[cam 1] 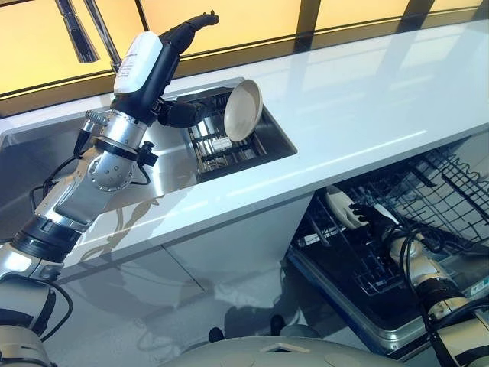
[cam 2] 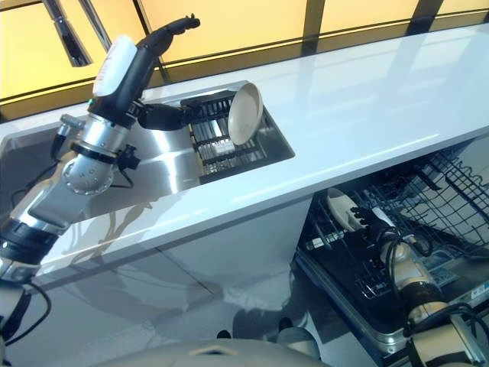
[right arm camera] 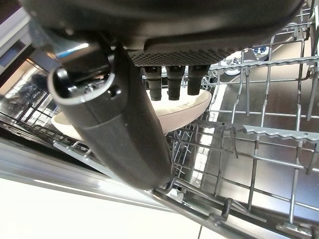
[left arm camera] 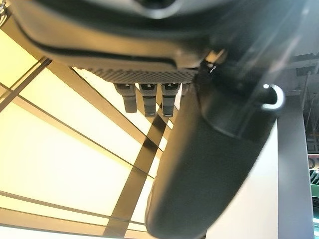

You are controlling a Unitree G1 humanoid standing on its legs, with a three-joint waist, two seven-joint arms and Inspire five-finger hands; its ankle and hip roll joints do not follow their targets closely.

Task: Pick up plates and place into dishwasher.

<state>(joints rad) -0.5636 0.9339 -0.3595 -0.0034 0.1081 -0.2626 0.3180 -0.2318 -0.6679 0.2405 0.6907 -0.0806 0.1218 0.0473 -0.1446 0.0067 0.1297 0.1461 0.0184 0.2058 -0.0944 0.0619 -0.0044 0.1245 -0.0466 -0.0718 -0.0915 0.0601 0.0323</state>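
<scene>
A plate (cam 1: 243, 110) stands on edge in the drying rack (cam 1: 218, 138) sunk into the counter (cam 1: 367, 99), while below and to the right another plate (cam 2: 340, 208) sits in the open dishwasher's rack (cam 1: 428, 191).

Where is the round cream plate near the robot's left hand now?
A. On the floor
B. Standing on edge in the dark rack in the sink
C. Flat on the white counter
B: the round cream plate stands on edge in the dark wire rack in the sink, by the left hand.
</scene>
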